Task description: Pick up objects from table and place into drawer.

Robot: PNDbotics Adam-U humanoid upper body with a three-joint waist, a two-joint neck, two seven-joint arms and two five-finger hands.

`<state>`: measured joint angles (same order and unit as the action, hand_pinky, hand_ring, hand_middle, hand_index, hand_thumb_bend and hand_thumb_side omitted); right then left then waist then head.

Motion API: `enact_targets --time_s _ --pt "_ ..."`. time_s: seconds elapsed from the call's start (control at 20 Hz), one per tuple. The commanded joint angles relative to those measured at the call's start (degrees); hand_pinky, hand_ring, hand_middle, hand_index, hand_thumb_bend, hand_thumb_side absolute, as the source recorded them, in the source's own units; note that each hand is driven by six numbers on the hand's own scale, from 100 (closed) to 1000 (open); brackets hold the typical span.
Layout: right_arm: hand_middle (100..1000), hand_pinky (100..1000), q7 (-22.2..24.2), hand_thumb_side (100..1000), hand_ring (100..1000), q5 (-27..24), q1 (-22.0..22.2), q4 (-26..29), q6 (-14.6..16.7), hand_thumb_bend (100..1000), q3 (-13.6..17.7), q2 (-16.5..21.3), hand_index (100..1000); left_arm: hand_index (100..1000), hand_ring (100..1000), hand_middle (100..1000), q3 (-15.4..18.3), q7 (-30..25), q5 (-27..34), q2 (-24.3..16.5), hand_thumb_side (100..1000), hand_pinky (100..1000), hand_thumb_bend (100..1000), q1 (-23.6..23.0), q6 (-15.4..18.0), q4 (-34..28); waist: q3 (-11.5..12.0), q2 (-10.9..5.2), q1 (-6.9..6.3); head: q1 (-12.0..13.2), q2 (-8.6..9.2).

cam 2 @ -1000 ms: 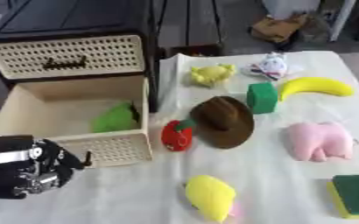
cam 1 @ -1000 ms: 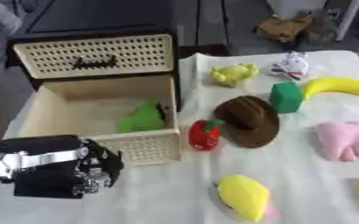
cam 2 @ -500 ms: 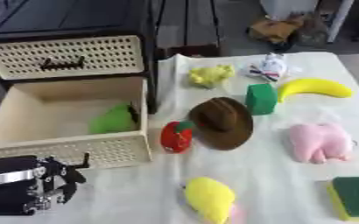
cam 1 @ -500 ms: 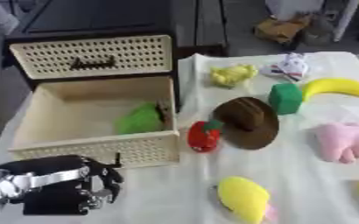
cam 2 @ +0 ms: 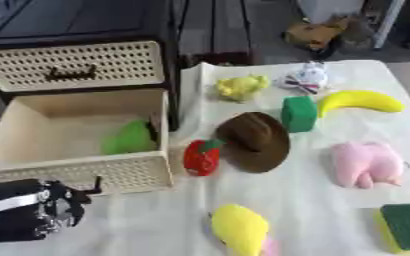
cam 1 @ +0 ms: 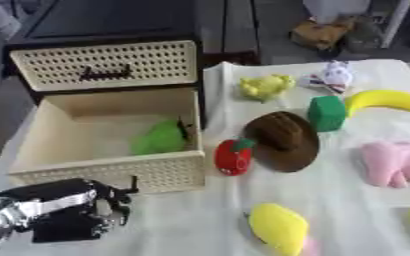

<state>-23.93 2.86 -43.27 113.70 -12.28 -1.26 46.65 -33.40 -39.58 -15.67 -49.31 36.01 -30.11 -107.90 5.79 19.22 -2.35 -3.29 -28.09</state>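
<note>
The left hand (cam 1: 64,217) has sunk lower and back toward the near edge of the table over the past second, and now sits just in front of the open drawer (cam 1: 112,172), below its perforated front wall. Its fingers are partly open, loosely bent, and hold nothing. One green object (cam 1: 160,139) already lies inside the drawer, against its right wall.

Just right of the drawer's front corner stands a red apple-like toy (cam 1: 233,156), upright, touching the edge of a brown hat (cam 1: 285,140). It lies up and to the right of the left hand, with the drawer corner between them, and looks the nearest thing left to pick. A yellow, lemon-shaped toy (cam 1: 278,228) lies farther right of the drawer and nearer the table's front edge, its long axis running roughly front to back.

Beyond the hat sit a yellow soft toy (cam 1: 265,86), a green block (cam 1: 327,113) and a banana (cam 1: 387,100) lying crosswise. A pink plush (cam 1: 397,163) and a green sponge (cam 2: 407,225) sit farthest right of the drawer. The right hand shows in neither view, so the left hand is judged the likelier one to reach next.
</note>
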Motion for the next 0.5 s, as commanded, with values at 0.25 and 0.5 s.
enact_targets --time_s 0.25,0.5 --pt "515 348 -0.83 838 575 -1.01 -0.59 0.89 0.55 122 1.22 0.98 717 965 631 815 0.47 -8.72 -1.18 1.13 1000 408 100 0.62 -8.41 8.07 -0.27 -0.66 0.23 0.33 0.84" --pt "515 348 -0.84 837 573 -0.94 -1.21 0.89 0.08 118 1.11 0.35 716 967 644 829 0.76 -7.29 -1.59 2.89 1000 417 100 1.28 -7.07 13.85 -0.41 -0.43 0.26 0.49 1.08"
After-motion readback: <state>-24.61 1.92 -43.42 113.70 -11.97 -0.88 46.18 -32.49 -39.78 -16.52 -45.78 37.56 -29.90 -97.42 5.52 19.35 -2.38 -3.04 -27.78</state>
